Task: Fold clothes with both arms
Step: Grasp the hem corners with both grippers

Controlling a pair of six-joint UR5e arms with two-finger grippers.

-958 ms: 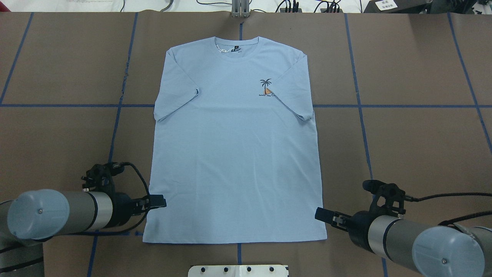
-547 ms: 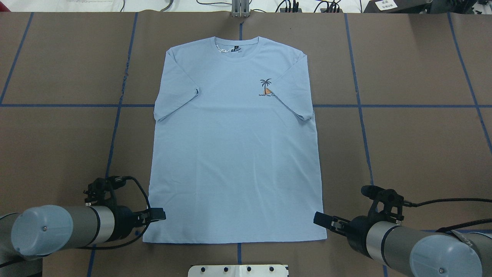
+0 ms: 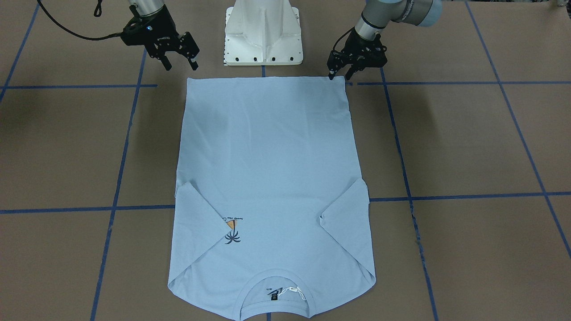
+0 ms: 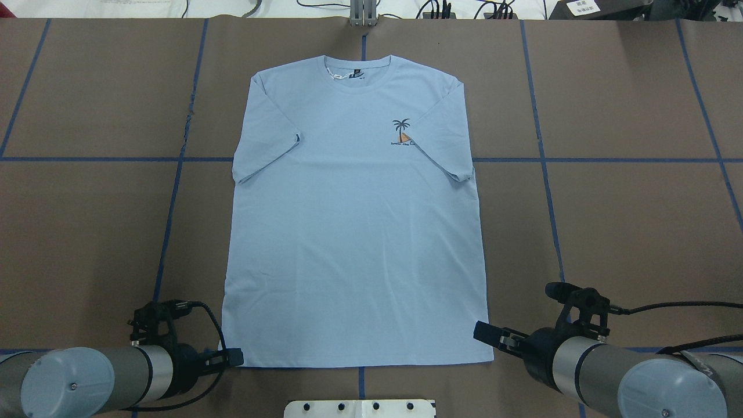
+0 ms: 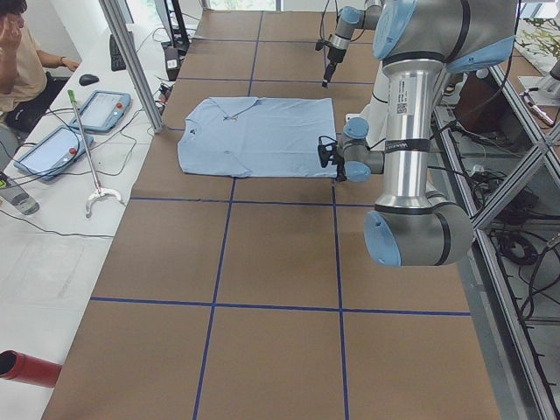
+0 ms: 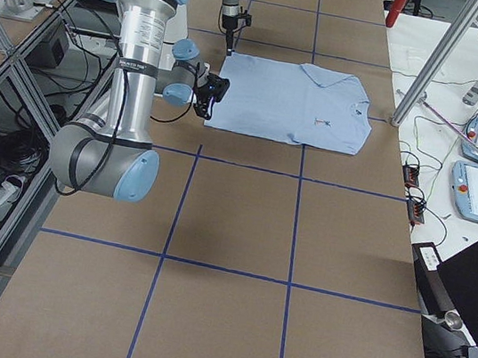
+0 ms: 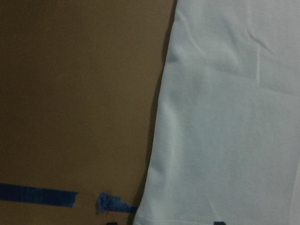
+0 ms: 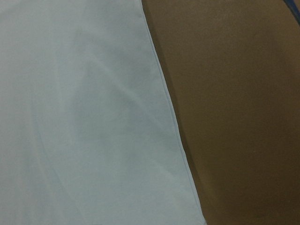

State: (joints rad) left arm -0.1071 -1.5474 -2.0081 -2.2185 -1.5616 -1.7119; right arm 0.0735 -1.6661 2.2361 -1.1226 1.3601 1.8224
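Observation:
The light blue T-shirt (image 4: 354, 232) lies flat and face up on the brown table, collar at the far side, both sleeves folded in. Its palm logo (image 4: 401, 132) shows on the chest. My left gripper (image 4: 235, 357) is open at the near left hem corner; in the front-facing view (image 3: 340, 75) its fingers stand at that corner. The left wrist view shows the shirt's edge (image 7: 225, 117) close below. My right gripper (image 4: 483, 332) is open just beside the near right hem corner, also seen in the front-facing view (image 3: 180, 64). Neither holds cloth.
The white pedestal base (image 3: 263, 31) stands just behind the hem between the arms. Blue tape lines (image 4: 540, 159) cross the brown table cover. A metal bracket (image 4: 363, 14) and cables sit at the far edge. An operator (image 5: 22, 61) sits beyond the collar end.
My left gripper has moved back toward the robot along the shirt's left edge to the hem corner. My right gripper has shifted slightly the same way. The shirt has not moved.

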